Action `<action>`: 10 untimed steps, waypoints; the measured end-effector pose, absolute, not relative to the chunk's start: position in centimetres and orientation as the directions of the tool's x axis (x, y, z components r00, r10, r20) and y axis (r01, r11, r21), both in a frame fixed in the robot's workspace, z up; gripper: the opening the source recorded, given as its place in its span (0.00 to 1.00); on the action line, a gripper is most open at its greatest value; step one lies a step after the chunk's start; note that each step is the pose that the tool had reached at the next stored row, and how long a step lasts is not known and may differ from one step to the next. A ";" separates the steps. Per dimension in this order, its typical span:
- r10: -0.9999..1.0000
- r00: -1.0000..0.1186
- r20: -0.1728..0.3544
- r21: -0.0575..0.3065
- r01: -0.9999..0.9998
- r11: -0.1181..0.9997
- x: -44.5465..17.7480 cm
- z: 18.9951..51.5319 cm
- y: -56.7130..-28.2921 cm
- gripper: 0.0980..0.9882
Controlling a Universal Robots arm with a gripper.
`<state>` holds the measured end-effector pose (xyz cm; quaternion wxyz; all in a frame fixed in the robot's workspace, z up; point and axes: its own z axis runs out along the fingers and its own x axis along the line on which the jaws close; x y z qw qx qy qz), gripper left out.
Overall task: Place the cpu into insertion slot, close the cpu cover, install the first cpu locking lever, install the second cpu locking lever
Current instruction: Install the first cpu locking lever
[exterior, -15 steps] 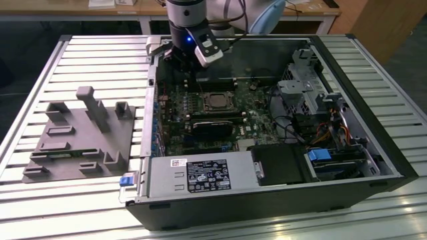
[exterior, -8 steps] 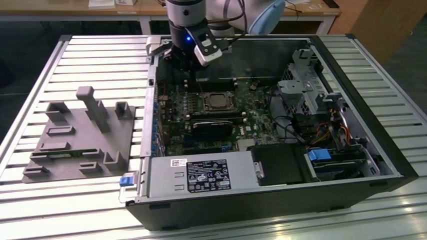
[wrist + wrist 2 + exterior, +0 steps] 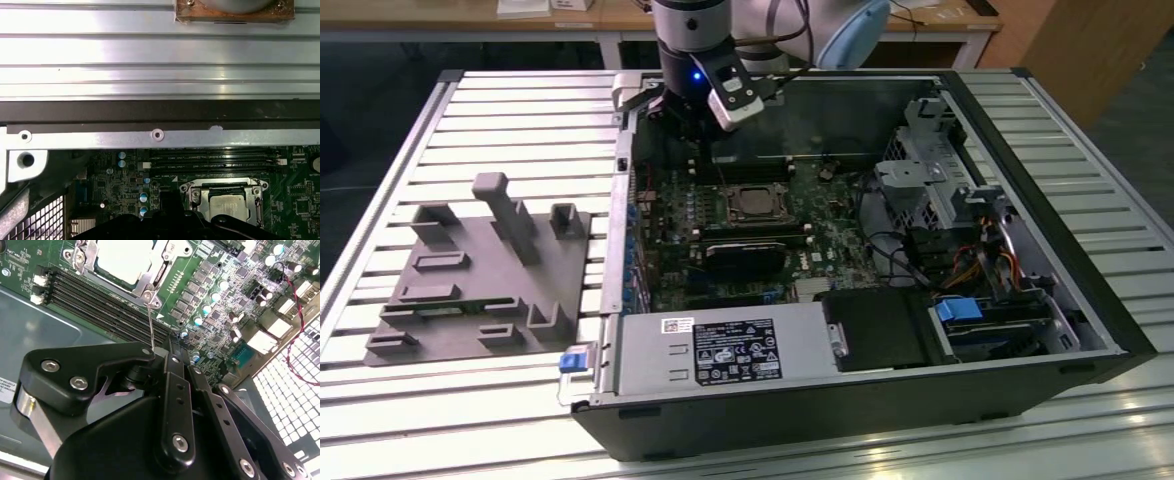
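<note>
The cpu [image 3: 754, 206] lies in the insertion slot on the green board, its silver top showing in both wrist views [image 3: 122, 260] [image 3: 227, 209]. The cpu cover [image 3: 152, 277] lies flat as a metal frame around the chip's edges. From the socket's corner a thin wire locking lever [image 3: 150, 322] stands up and ends at the tips of my gripper [image 3: 159, 351]. The black fingers look drawn together on the wire's end. In the exterior view the gripper [image 3: 703, 165] reaches down into the case just behind the socket, toward the exterior view's left.
Long black memory slots [image 3: 100, 300] run beside the socket. A black block [image 3: 747, 255] sits in front of it. The case wall [image 3: 160, 135], drive cage [image 3: 927, 180] and power supply [image 3: 720, 350] close in the board. A grey fixture plate [image 3: 474, 270] lies on the slatted table.
</note>
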<state>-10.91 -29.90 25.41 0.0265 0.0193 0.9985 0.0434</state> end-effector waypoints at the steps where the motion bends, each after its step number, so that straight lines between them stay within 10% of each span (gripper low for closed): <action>1: 0.041 -0.998 -0.051 0.088 0.036 0.995 -10.9 25.4 -29.9 0.01; 10: 0.041 -0.998 -0.051 0.088 0.036 0.995 -10.6 25.4 -29.9 0.01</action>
